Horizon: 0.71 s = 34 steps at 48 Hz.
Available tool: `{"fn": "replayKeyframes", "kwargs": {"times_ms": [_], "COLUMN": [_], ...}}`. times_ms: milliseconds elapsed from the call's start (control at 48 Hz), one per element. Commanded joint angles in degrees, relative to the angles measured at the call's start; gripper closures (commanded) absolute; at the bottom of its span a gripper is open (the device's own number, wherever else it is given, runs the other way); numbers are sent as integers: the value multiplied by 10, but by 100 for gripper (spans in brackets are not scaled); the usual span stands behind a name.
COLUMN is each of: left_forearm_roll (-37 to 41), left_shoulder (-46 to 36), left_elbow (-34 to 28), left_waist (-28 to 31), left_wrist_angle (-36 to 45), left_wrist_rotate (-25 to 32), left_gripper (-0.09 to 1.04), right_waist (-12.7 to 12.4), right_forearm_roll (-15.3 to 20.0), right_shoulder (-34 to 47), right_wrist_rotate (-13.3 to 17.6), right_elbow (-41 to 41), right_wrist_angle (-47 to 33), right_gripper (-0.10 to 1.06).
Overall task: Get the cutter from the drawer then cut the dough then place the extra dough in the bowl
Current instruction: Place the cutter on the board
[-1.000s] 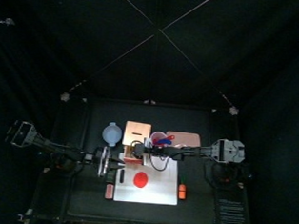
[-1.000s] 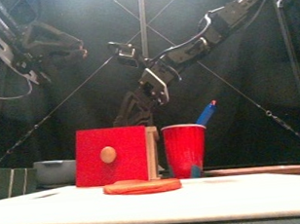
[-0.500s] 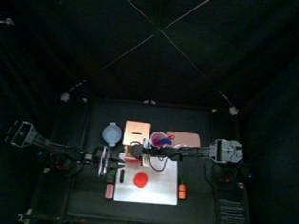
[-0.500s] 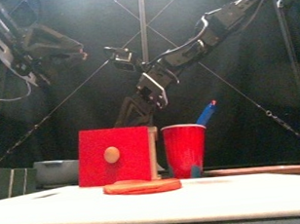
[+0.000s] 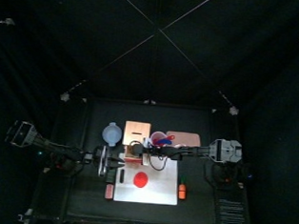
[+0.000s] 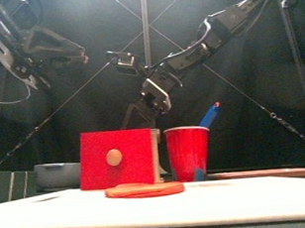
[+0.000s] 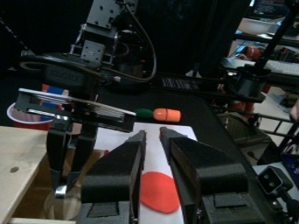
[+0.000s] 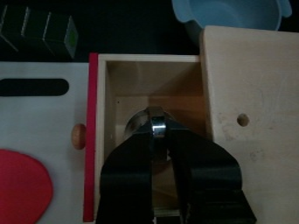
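Arm from the right bends down past the middle, right gripper [image 8: 156, 138] inside the open drawer [image 8: 140, 83] of the wooden box [image 8: 251, 105], jaws pinched on the cutter [image 8: 156, 121], which sits in the drawer. Left arm is raised at the left, left gripper [image 7: 152, 136] off the table facing the white board [image 7: 117, 142], jaws slightly apart, holding nothing. Dough [image 6: 144, 189] lies flat on the board; bowl [image 6: 57, 175] is left of the box. Versus 1.0 s ago, the red drawer front sits slightly further right; right gripper looks a touch higher than 0.5 s ago.
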Motion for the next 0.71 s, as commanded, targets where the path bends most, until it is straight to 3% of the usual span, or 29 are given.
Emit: {"fn": "replayKeyframes", "kwargs": {"times_ms": [21, 188, 438, 521, 708], "left_forearm_roll": [-3, -4, -10, -10, -10], "left_shoulder": [-1, -1, -1, -1, -1], "left_elbow": [-5, -4, -1, 1, 1], "left_waist": [-1, -1, -1, -1, 5], "left_wrist_angle": [-4, -4, -4, -4, -4], "left_wrist_rotate": [0, 0, 0, 0, 1], "left_gripper": [30, 30, 30, 30, 30], "right_waist": [8, 10, 12, 20, 50], "right_forearm_roll": [-15, -37, -100, -121, -125], "right_shoulder": [-53, -94, -173, -208, -287], "right_wrist_rotate": [2, 1, 0, 4, 5], "right_elbow": [-12, -6, 35, 67, 174], "right_wrist_angle": [2, 4, 4, 4, 4], "right_gripper": [56, 56, 56, 56, 56]}}
